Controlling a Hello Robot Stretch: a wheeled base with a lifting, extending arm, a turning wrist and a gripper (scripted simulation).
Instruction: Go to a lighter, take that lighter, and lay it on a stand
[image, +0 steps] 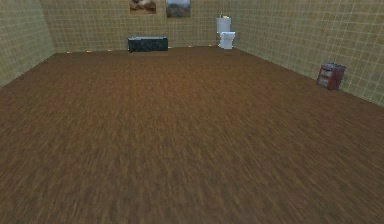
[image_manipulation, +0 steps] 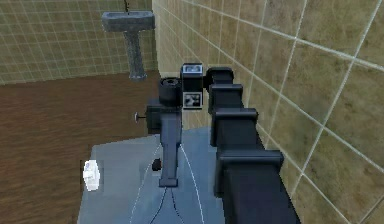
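Observation:
In the arm side view the dark arm bar rises along the tiled wall on the right, with the two white marked squares at its far end. Left of them is the gripper, whose dark body reaches down over a pale grey-blue flat surface at the bottom of the view. A small whitish blob lies on that surface near its left edge. A tiny dark speck sits close beside the gripper. I cannot tell whether the gripper holds anything.
A grey pedestal fixture stands at the far tiled wall in the arm side view. The forward view shows wide brown wooden floor, a dark low cabinet, a white toilet, two wall pictures and a reddish box at the right wall.

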